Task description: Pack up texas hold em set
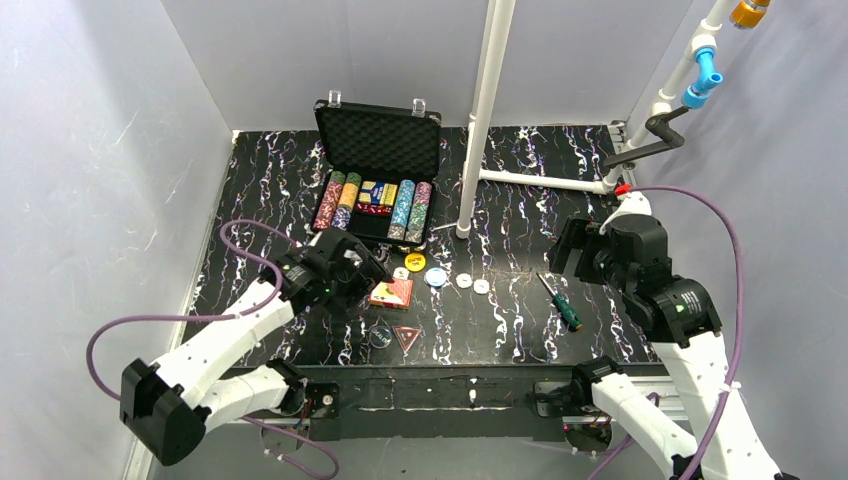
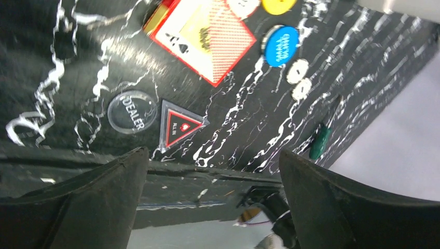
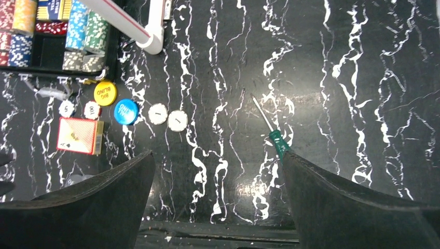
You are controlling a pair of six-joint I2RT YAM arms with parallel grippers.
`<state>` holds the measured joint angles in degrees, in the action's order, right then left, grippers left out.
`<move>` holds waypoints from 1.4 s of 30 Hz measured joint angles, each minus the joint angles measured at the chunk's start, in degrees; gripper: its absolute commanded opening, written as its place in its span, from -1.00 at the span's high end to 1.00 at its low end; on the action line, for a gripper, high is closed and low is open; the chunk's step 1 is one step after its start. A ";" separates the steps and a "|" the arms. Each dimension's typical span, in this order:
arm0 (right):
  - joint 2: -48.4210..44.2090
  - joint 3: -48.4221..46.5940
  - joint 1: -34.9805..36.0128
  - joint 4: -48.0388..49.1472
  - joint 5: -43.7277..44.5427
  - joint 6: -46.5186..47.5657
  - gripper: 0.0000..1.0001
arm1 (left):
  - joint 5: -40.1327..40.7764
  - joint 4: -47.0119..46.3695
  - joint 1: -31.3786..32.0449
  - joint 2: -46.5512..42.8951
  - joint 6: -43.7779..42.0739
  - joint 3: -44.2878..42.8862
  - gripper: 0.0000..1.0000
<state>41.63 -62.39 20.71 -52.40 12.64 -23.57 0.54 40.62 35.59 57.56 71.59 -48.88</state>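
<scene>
My left fingers (image 2: 78, 207), apart, hang beside the deck (image 1: 391, 292); my right fingers (image 3: 78, 207), apart, well off beyond the screwdriver (image 1: 562, 303).

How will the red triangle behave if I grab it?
The red triangle lies flat and looks thin and rigid, so probably hard to get under. On the glossy table it will likely slide when pushed, not roll or tip.
</scene>
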 measured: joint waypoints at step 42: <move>-6.45 2.16 0.00 -0.31 -4.35 5.77 -1.00 | 8.24 -3.34 3.19 36.70 42.45 -7.48 -0.61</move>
<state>35.18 -60.23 20.71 -52.71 8.29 -17.80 8.78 37.28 38.79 94.26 114.04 -56.36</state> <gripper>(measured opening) 0.997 0.836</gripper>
